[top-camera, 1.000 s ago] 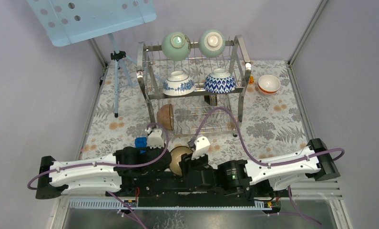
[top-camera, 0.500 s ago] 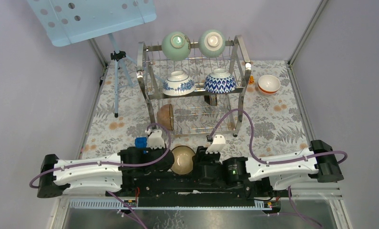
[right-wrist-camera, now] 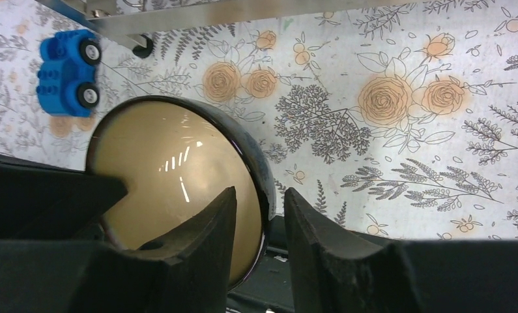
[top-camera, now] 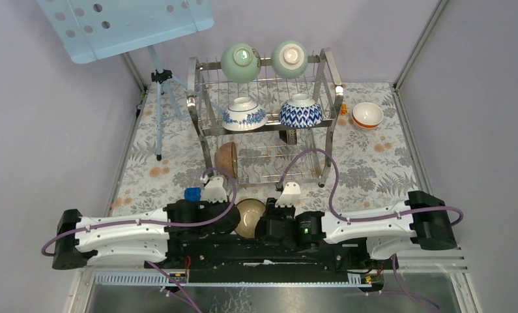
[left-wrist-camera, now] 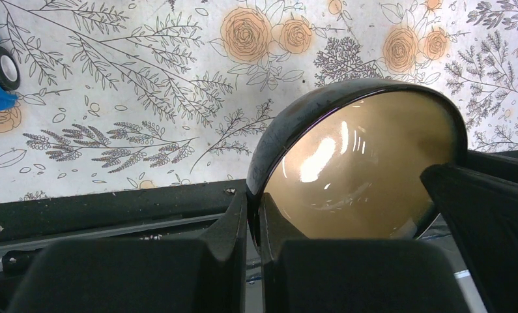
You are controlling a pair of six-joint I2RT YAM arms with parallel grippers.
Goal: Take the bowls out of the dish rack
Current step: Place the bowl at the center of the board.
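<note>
Grips the dark bowl at the near edge, between the two wrists, tipped on its side with the tan inside showing. Pinches its rim with the left fingers, pressed close together, one inside the wall and one outside. Straddles the opposite rim with the right fingers, narrowly parted, one inside and one outside, a sliver of gap visible at the outer one. Has a blue toy car just left of the bowl on the floral surface. Further out, carries five bowls on the rack: a brown bowl on edge at the left of the lower tier; two blue-and-white bowls upside down, side by side along the front of the upper tier; two green bowls on edge along its back. Shows an orange-white bowl upright on the surface just right of the rack, and a pale blue stand at the far left.
</note>
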